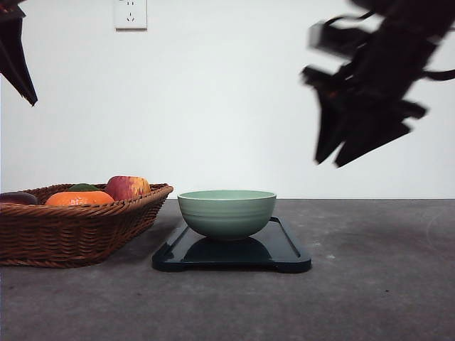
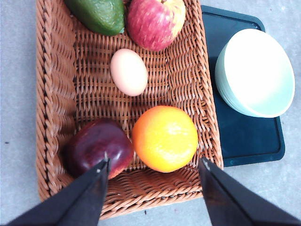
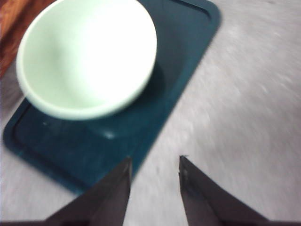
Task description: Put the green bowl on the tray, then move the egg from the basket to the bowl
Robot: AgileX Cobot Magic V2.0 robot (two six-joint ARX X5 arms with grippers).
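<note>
currently the green bowl (image 1: 227,212) sits on the tray (image 1: 291,249). the egg (image 2: 129,72) lies in the basket (image 2: 51,84), ahead of the wide-open, empty left gripper (image 2: 153,174). likely light, brittle, smooth: grip its midsection gently. right gripper (image 3: 154,167) open, empty.

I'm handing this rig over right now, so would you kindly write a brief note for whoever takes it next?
Left gripper: open, empty, raised above the basket.
Right gripper: open, empty, up in the air beside the tray.
Green bowl: upright on the tray, empty.
Egg: in the basket, among an apple, an orange, an avocado and a dark red fruit.
Done: bowl on tray.
Left: move the egg into the bowl.
</note>
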